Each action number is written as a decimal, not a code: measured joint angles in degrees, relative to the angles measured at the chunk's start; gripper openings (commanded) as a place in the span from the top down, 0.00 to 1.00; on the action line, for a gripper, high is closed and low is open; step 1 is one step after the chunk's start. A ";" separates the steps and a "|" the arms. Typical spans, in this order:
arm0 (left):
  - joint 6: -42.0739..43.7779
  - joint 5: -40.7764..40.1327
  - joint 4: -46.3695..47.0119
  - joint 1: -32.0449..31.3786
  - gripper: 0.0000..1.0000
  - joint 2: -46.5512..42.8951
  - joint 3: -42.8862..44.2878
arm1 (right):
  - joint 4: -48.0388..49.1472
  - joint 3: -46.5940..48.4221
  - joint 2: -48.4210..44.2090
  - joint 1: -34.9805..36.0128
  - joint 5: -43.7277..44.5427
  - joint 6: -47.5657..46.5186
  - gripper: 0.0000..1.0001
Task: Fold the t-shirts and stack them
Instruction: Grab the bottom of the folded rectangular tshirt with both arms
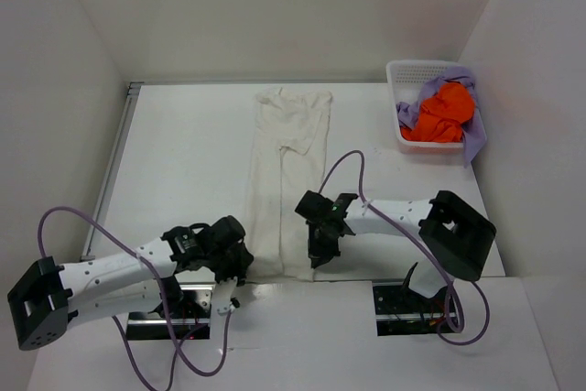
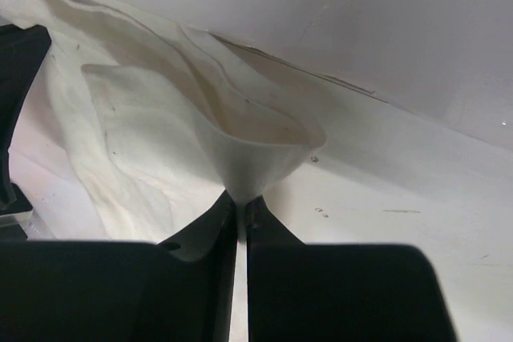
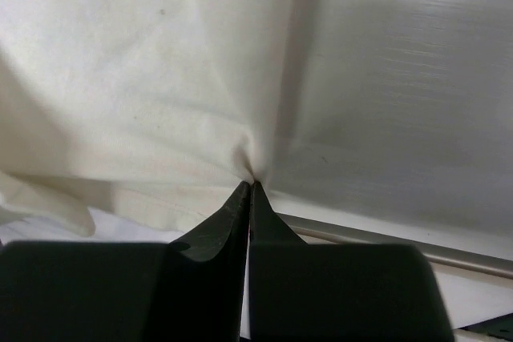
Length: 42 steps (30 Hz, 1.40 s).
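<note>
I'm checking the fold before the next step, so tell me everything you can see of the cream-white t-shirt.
The cream-white t-shirt is soft, lightly wrinkled cloth lying flat on the white table as a long narrow strip, seemingly folded lengthwise, running from the far side toward the arms. At its near end the left gripper is shut on one corner, pinching it into a small peak, and the right gripper is shut on the other corner. Nothing else touches it.

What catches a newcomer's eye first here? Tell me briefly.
The cream-white t-shirt lies stretched long down the middle of the table, with both sets of jaws shut on its near edge. At the far right, a white basket holds the crumpled orange t-shirt and lavender t-shirt.
</note>
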 measured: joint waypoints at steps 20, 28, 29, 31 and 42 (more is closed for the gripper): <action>1.53 3.87 -2.43 -1.16 0.46 -7.78 -4.26 | -1.73 -2.05 -6.45 -2.64 -5.79 -3.76 0.43; 1.55 4.72 -2.43 -2.97 0.68 -3.76 -4.28 | -1.42 -2.05 -0.61 -2.45 -10.01 -7.93 0.51; 1.36 4.92 -2.43 -3.30 0.71 -3.48 -4.28 | -1.36 -2.03 0.39 -2.45 -10.40 -8.72 0.61; 1.22 5.44 -2.45 -3.69 0.78 -2.75 -4.20 | -1.33 -1.57 2.12 -2.45 -11.69 -9.92 0.73; -15.63 4.96 1.75 -3.98 0.94 8.41 2.38 | -1.97 2.23 4.87 -3.30 -12.98 -14.12 1.00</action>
